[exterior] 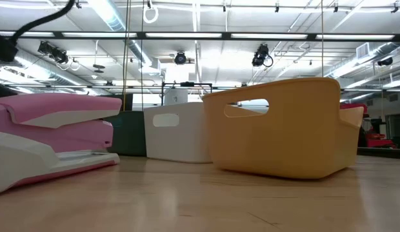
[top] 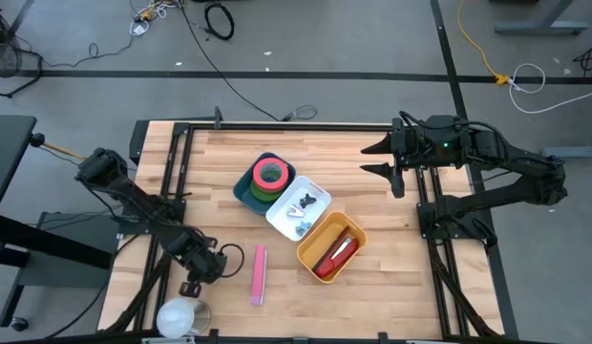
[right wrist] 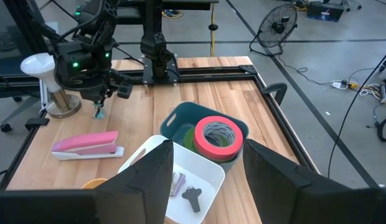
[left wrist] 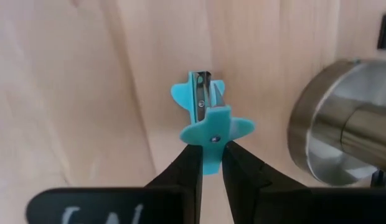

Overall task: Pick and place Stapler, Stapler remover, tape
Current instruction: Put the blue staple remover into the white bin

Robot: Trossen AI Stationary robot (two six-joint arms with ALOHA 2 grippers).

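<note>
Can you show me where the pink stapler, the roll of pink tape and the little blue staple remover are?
pink stapler (top: 259, 275), high view, middle of its top.
pink tape (top: 270, 174), high view, on its ring.
blue staple remover (left wrist: 208, 118), left wrist view, its plastic body.

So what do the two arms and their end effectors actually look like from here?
Both arms are black and jointed. The left end effector has two dark tapered fingers below a black plate with white markings. The right end effector has pointed black fingers, with a green light glowing on its wrist.

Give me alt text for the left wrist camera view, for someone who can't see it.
The left gripper is shut on a teal staple remover, pinching it between two dark fingers above the light wooden table. A shiny round metal base stands close beside the remover.
</note>
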